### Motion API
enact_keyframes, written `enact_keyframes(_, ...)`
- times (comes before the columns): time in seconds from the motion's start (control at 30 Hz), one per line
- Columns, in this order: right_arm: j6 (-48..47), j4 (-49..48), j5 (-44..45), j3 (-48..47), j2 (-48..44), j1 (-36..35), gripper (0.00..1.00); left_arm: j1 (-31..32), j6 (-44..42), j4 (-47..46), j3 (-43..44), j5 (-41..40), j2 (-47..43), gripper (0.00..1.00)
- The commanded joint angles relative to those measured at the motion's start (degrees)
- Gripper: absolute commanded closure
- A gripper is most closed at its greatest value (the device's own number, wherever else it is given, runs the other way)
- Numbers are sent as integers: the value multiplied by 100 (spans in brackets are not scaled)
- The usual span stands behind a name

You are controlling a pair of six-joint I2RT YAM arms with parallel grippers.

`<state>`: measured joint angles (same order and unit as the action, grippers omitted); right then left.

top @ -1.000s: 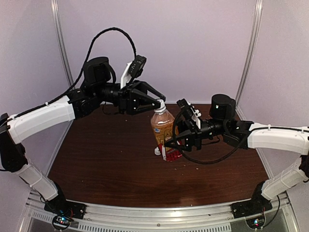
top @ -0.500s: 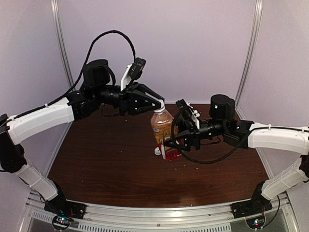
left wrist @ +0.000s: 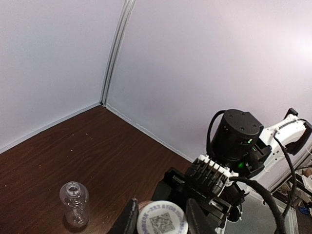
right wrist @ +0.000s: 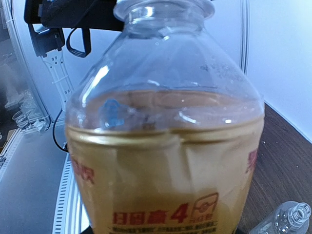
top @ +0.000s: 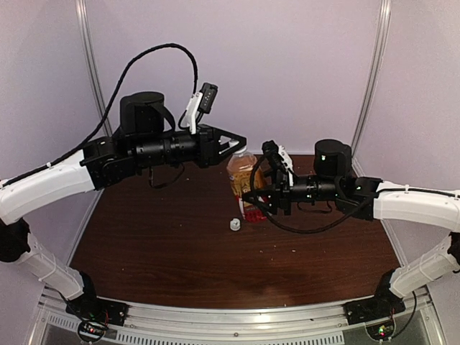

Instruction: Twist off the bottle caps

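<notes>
The amber bottle (top: 242,177) with a red label is held tilted above the table's middle, and its neck (right wrist: 164,9) is still capped. My right gripper (top: 254,203) is shut on its lower body from the right. My left gripper (top: 241,141) is just above the neck, shut on the white cap (left wrist: 162,220) with a printed code on top. The clear bottle (left wrist: 74,204) stands uncapped on the table; it also shows in the right wrist view (right wrist: 288,218). It is the small whitish thing below the amber bottle in the top view.
The dark wooden table (top: 165,237) is enclosed by pale walls with metal posts (top: 89,65) at the back corners. Both arms reach over the table's far middle. A metal rail (top: 230,323) runs along the near edge.
My left gripper has turned with the white cap, which is still on the amber bottle's neck. The right gripper has shifted the bottle slightly back from the clear bottle.
</notes>
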<state>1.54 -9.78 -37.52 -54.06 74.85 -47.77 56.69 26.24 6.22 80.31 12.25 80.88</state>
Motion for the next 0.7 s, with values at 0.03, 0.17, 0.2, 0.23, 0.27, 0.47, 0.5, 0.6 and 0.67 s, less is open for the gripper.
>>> enact_keyframes(0.03, 46, -112, 630, -15, -221, 15, 69, 141, 278, 180, 267, -930, 65, 91)
enact_keyframes(0.17, 48, -206, 462, 36, -271, 13, 69, 139, 222, -6, 280, -579, 147, 81)
enact_keyframes(0.2, 40, -208, 426, 36, -269, 13, 69, 136, 216, -22, 290, -521, 180, 78)
enact_keyframes(0.23, 39, -213, 395, 36, -276, 13, 69, 139, 207, -50, 295, -457, 189, 78)
enact_keyframes(0.27, 38, -223, 372, 43, -280, 13, 69, 136, 206, -83, 298, -395, 202, 77)
enact_keyframes(0.47, 21, -226, 281, 41, -287, 13, 69, 129, 156, -100, 327, -255, 231, 69)
enact_keyframes(0.5, 22, -233, 270, 44, -287, 13, 69, 130, 145, -95, 335, -240, 227, 67)
enact_keyframes(0.6, 21, -281, 197, 70, -282, 15, 69, 128, 123, -69, 352, -202, 235, 62)
enact_keyframes(0.67, 21, -318, 127, 92, -286, 13, 69, 131, 104, -62, 353, -172, 231, 59)
